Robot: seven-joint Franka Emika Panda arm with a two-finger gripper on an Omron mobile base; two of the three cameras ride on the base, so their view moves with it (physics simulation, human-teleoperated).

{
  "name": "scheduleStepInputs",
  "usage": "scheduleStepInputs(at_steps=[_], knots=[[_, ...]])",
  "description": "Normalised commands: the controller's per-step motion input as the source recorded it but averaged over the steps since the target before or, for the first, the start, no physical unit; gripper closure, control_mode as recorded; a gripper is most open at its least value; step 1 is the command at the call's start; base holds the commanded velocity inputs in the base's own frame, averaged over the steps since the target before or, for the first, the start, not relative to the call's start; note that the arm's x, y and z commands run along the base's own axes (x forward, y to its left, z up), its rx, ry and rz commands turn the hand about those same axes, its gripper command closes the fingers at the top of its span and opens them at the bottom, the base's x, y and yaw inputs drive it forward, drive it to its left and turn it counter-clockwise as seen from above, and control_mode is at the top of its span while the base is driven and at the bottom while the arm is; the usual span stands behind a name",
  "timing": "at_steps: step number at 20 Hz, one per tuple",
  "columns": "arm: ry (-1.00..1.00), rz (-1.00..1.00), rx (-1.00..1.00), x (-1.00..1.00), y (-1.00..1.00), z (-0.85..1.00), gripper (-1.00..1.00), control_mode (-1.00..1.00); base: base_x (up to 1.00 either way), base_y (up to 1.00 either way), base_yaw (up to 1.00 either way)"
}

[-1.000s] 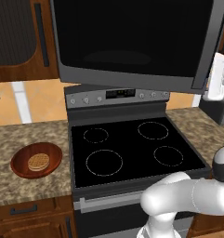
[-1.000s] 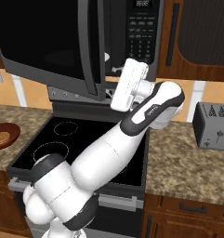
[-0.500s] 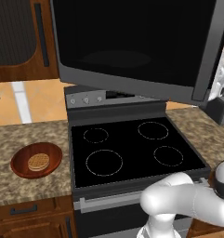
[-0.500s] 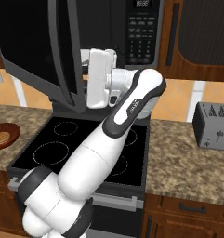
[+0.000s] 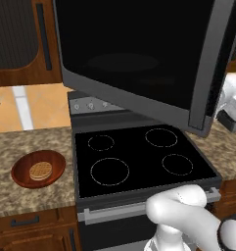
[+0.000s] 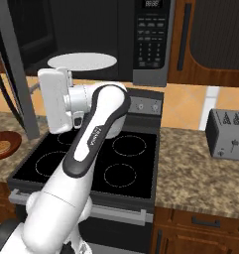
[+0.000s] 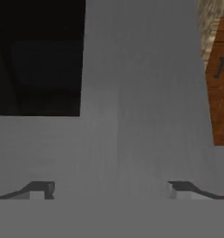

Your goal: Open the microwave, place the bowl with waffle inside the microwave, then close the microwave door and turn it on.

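Grey-framed microwave door (image 5: 139, 59) swung wide, black glass; end effector (image 7: 111, 188) spread open, gripping nothing.

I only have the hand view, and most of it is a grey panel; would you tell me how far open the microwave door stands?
Observer: The microwave door is swung wide to the left. In the right base view the white turntable plate inside the microwave is plainly visible.
Operator: Thank you. Where is the bowl?
Observer: The bowl sits on the counter to the left of the stove, with the waffle lying in it.
Operator: And what is on the other side of the stove?
Observer: A grey toaster stands on the counter to the right.
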Motion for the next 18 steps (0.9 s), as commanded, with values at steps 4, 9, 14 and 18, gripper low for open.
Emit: scheduleStepInputs(at_steps=[4, 9, 14, 18], knots=[[-0.07, -0.03, -0.09, -0.94, 1.00, -0.55, -1.00, -1.00, 0.00, 0.00, 0.00], [-0.01, -0.16, -0.13, -0.23, 1.00, -0.34, -1.00, -1.00, 0.00, 0.00, 0.00], [0.00, -0.27, -0.16, 0.22, 1.00, 0.03, -1.00, -1.00, 0.00, 0.00, 0.00], [0.04, -0.24, -0.17, 0.43, 1.00, -0.09, -1.00, -1.00, 0.00, 0.00, 0.00]])
